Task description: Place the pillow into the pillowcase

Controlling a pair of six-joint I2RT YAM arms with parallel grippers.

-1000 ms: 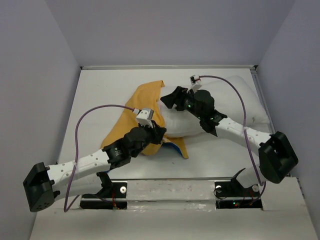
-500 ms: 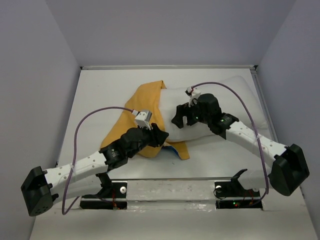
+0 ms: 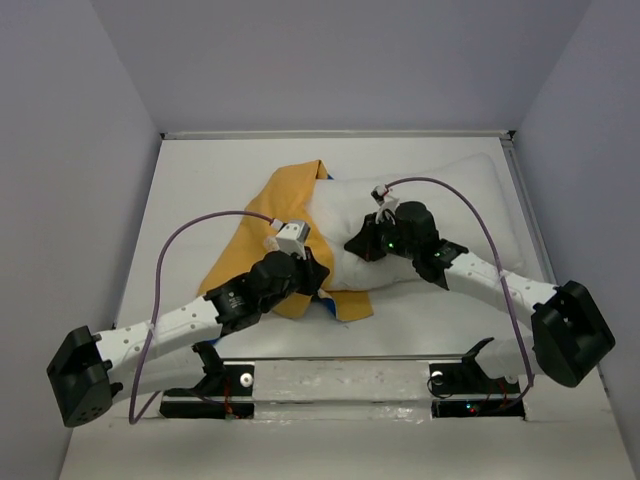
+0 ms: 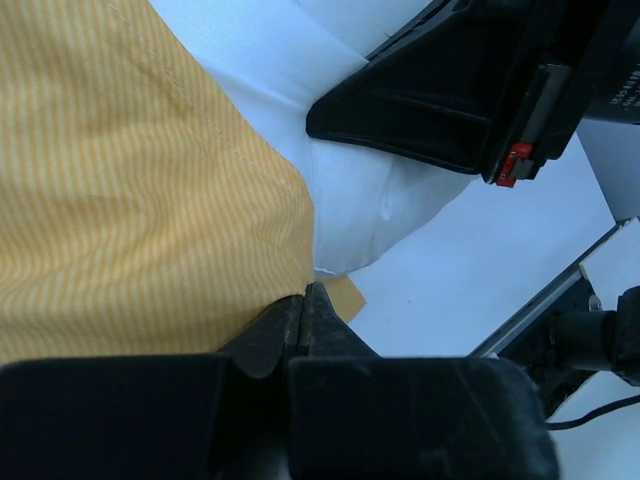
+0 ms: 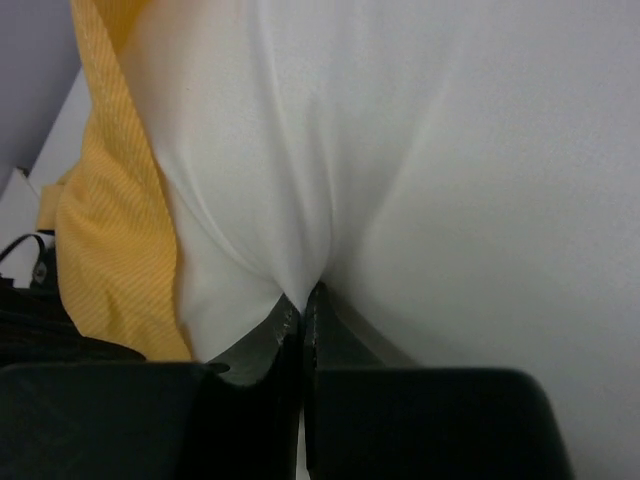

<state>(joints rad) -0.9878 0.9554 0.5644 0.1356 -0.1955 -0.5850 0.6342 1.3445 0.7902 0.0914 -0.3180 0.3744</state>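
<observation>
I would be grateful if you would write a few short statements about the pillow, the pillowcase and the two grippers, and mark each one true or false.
1. The left gripper is shut on the edge of the pillowcase. True.
2. The right gripper pinches a fold of the pillow. True.
3. The pillow is wholly inside the pillowcase. False: most of its white surface lies bare, to the right of the pillowcase in the top view.
4. The side of the pillowcase that faces up is green. False: it is yellow-orange.
</observation>
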